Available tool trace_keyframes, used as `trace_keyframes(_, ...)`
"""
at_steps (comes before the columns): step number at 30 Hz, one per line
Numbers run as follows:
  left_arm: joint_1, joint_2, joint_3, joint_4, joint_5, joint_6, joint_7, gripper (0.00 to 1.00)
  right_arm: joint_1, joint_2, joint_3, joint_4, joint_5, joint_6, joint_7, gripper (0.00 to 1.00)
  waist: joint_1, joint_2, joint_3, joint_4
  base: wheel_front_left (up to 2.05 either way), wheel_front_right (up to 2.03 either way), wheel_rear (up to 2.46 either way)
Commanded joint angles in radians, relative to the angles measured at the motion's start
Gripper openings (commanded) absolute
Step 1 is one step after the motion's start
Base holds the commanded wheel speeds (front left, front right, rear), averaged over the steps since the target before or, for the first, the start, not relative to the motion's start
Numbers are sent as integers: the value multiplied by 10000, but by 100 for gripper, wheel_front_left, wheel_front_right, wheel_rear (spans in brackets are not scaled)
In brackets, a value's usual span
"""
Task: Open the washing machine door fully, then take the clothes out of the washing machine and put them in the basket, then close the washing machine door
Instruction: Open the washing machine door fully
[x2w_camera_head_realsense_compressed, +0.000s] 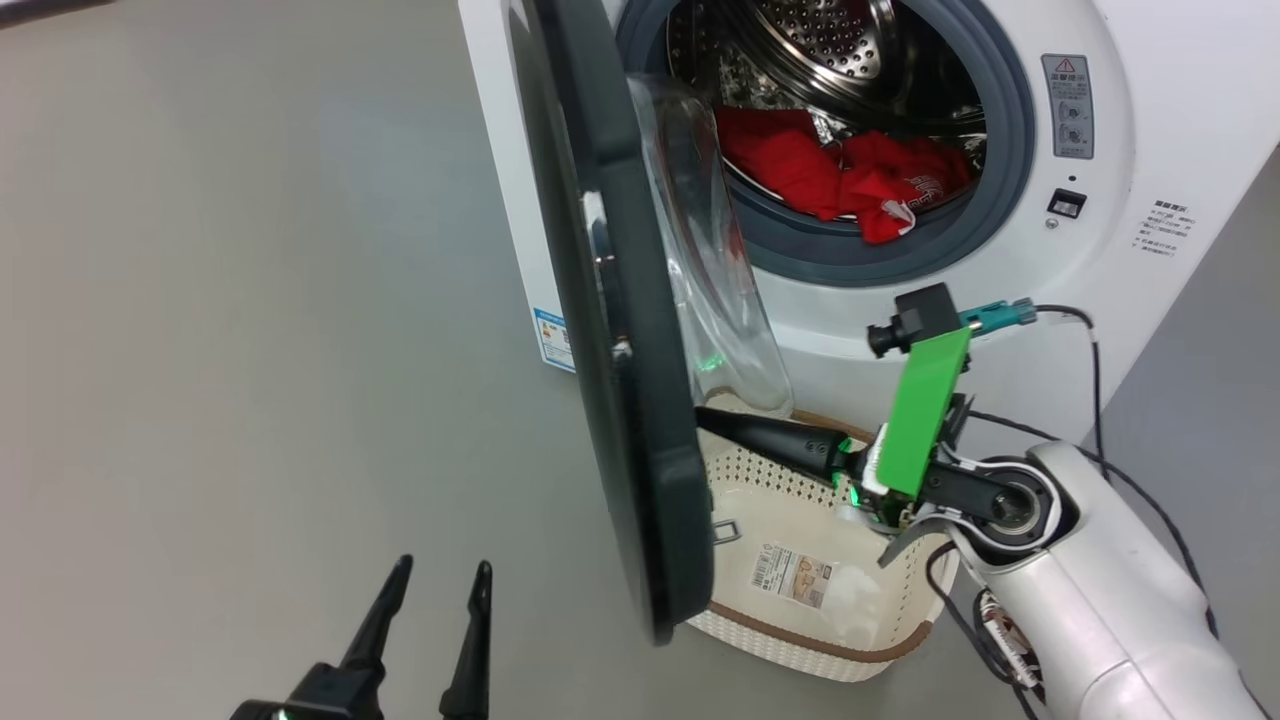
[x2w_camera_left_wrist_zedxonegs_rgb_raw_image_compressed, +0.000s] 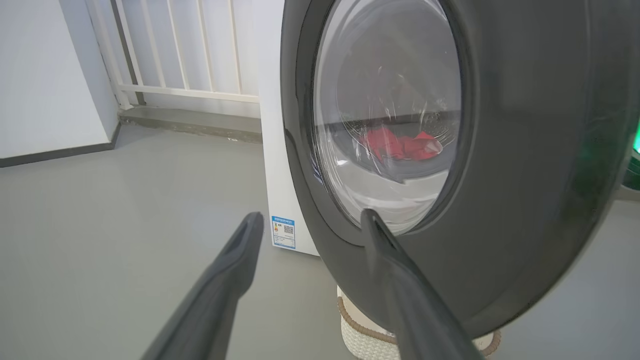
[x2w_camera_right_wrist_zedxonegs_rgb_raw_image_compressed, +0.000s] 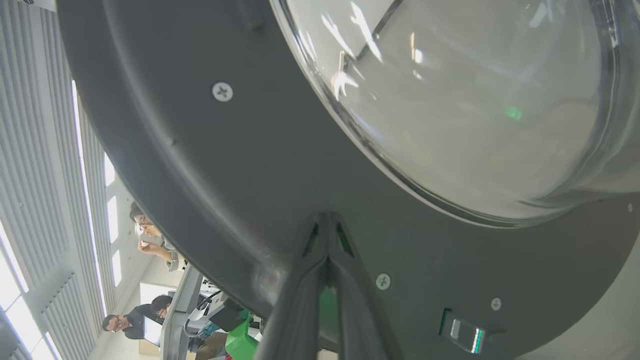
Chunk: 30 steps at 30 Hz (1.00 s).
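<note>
Washing machine (x2w_camera_head_realsense_compressed: 1150, 80): white front-loader, mouth facing out, beyond and above the right gripper's tips.

Door (x2w_camera_head_realsense_compressed: 620, 350): swung out on its left-hand hinge, roughly square to the machine front and edge-on from the robot's head. The outer black face is turned to the left gripper. The glass bowl bulges the other way, toward the right gripper. The door stands between the two grippers.

Basket (x2w_camera_head_realsense_compressed: 800, 640): on the floor at the foot of the machine, directly under the right gripper's fingers, open side up, paper label inside. The door's lower edge hides its near-left corner, so I can't call its long axis.

Clothes (x2w_camera_head_realsense_compressed: 840, 175): red heap low in the drum, up past the right gripper's tips. It's spread side to side along the bottom of the opening, and one white-trimmed fold hangs out over the grey gasket.

Right gripper (x2w_camera_right_wrist_zedxonegs_rgb_raw_image_compressed: 325, 216): jaws clenched, nothing between them. It points sideways at the door's inner rim, tips against the rim just below the glass bowl.

Left gripper (x2w_camera_left_wrist_zedxonegs_rgb_raw_image_compressed: 311, 216): jaws spread wide, empty. It sits low on the door's outer side and points toward the lower edge of the window, apart from the door.
</note>
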Motion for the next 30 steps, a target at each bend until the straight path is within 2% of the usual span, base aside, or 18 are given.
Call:
trace_keyframes(1, -136, 120, 373, -292, 120, 132, -122, 100, -87, 284, 134, -320, -59, 17, 89, 0, 0, 0, 9, 14, 0, 0, 0)
trace_keyframes(9, 16, 120, 707, -562, 102, 393, -122, 100, -336, 627, 235, -154, -172, 17, 267, 0, 0, 0, 108, 108, 0, 0, 0)
trace_keyframes(30, 104, 120, 882, -829, -11, 552, -122, 100, -623, 1068, 497, 38, -357, 17, 443, 0, 0, 0, 285, 203, 0, 0, 0)
